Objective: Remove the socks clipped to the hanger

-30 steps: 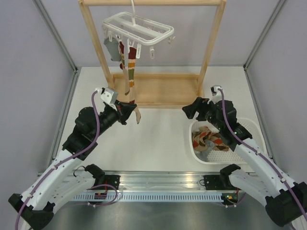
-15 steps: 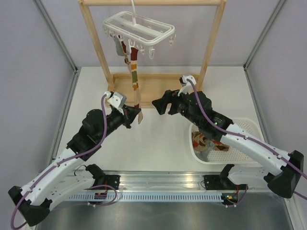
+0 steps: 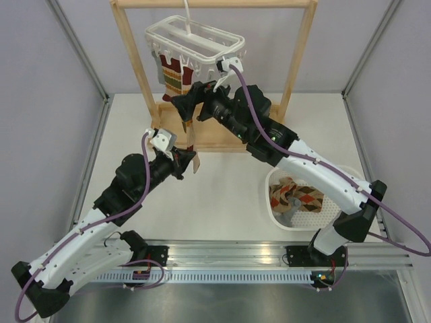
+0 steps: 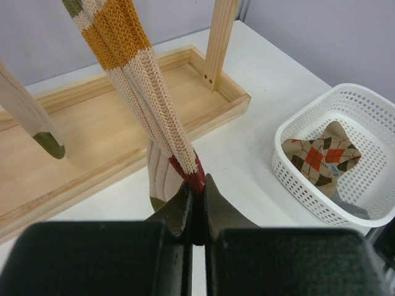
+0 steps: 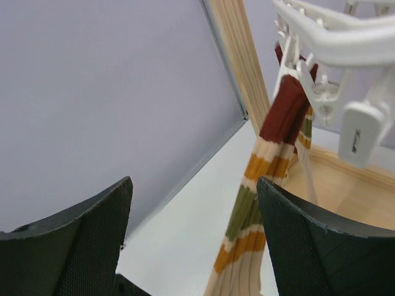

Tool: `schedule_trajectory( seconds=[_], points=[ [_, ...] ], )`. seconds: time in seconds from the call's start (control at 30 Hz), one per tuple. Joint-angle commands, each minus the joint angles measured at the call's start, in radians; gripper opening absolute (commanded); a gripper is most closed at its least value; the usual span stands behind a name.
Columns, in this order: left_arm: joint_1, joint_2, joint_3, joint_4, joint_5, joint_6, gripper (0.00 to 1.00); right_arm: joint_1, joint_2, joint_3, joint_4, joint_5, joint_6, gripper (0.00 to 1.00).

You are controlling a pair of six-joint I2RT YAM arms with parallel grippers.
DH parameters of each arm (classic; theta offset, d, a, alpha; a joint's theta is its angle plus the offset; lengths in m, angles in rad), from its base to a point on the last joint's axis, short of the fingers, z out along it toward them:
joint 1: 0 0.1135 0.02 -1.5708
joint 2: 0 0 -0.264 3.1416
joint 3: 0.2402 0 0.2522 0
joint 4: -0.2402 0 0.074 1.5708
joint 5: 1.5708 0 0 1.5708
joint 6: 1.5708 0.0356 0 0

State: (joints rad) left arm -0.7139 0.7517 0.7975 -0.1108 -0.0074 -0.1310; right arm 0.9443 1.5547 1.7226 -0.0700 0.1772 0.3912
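**Top view.** Below the hanger (image 3: 195,37), my left gripper (image 3: 190,161) is pinched shut on the heel of the striped sock (image 3: 174,77), whose long axis runs taut up to the hanger. My right gripper (image 3: 187,103), the nearer one, gapes empty higher up.

**Left wrist.** The sock rises from my closed fingers (image 4: 179,206).

**Right wrist.** Its clip (image 5: 295,65) lies up and right of my spread fingers (image 5: 296,259).

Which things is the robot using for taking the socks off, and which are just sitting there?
For the job: striped sock, white hanger, left gripper (jaws shut on sock), right gripper (jaws open).
Just there: wooden rack, white basket.
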Motion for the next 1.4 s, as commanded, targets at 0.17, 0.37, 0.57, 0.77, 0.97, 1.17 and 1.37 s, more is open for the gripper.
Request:
schedule_trajectory(
  seconds=[0.17, 0.37, 0.57, 0.77, 0.97, 1.17, 1.37],
  points=[
    [-0.009, -0.014, -0.006, -0.039, 0.011, 0.013, 0.02, 0.002, 0.197, 0.29, -0.043, 0.01, -0.064, 0.85],
    [-0.007, -0.029, -0.007, -0.041, 0.011, 0.016, 0.02, 0.001, 0.281, 0.385, -0.077, 0.073, -0.103, 0.86],
    [-0.006, -0.031, -0.009, -0.041, 0.009, 0.014, 0.02, -0.002, 0.334, 0.486, -0.088, 0.123, -0.15, 0.86],
    [-0.002, -0.032, -0.011, -0.044, 0.011, 0.013, 0.02, -0.022, 0.352, 0.529, -0.103, 0.173, -0.175, 0.87],
    [-0.002, -0.031, -0.011, -0.044, 0.01, 0.01, 0.02, -0.065, 0.357, 0.519, -0.108, 0.159, -0.157, 0.87],
    [-0.002, -0.032, -0.011, -0.044, 0.009, 0.01, 0.02, -0.091, 0.373, 0.522, -0.109, 0.166, -0.153, 0.87],
    [-0.001, -0.026, -0.011, -0.044, 0.009, 0.01, 0.02, -0.096, 0.401, 0.565, -0.111, 0.166, -0.163, 0.87]
  ],
)
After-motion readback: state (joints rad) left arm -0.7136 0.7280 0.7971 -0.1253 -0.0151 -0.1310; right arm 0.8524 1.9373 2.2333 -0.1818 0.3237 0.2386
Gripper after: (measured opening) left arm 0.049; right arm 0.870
